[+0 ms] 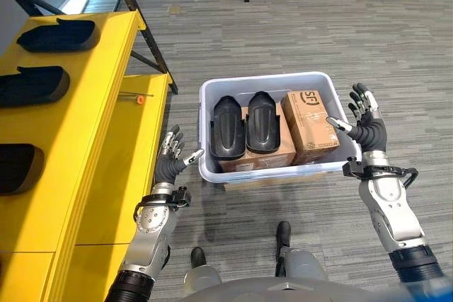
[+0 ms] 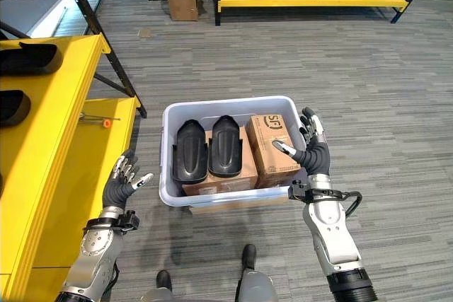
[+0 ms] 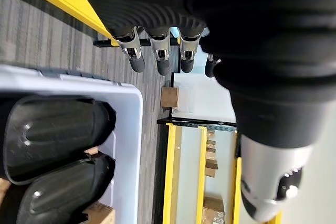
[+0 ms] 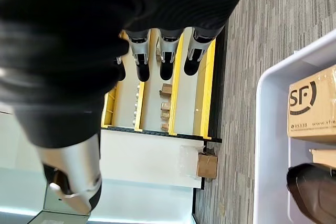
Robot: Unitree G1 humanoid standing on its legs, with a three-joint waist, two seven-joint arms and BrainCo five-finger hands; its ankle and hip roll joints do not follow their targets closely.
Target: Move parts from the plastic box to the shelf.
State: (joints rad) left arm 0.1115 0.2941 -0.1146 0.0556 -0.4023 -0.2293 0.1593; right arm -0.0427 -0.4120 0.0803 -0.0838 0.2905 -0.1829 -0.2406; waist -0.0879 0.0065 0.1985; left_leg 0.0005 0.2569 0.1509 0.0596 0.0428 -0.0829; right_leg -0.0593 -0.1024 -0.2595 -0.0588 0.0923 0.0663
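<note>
No part is picked up yet; this looks like the approach to the plastic box [image 1: 272,83], which holds two black moulded parts [image 1: 245,125] lying on cardboard boxes [image 1: 311,124]. The left hand [image 1: 172,157] and right hand [image 1: 365,125] flank it, fingers spread, holding nothing. Next, both hands should likely close on the two sides of the box and lift it.

Pale lavender-white plastic box [image 1: 272,84]; two glossy black parts [image 1: 244,125]; brown cardboard cartons [image 1: 309,125]; yellow shelf [image 1: 78,125]; grey striped floor [image 1: 297,26].
</note>
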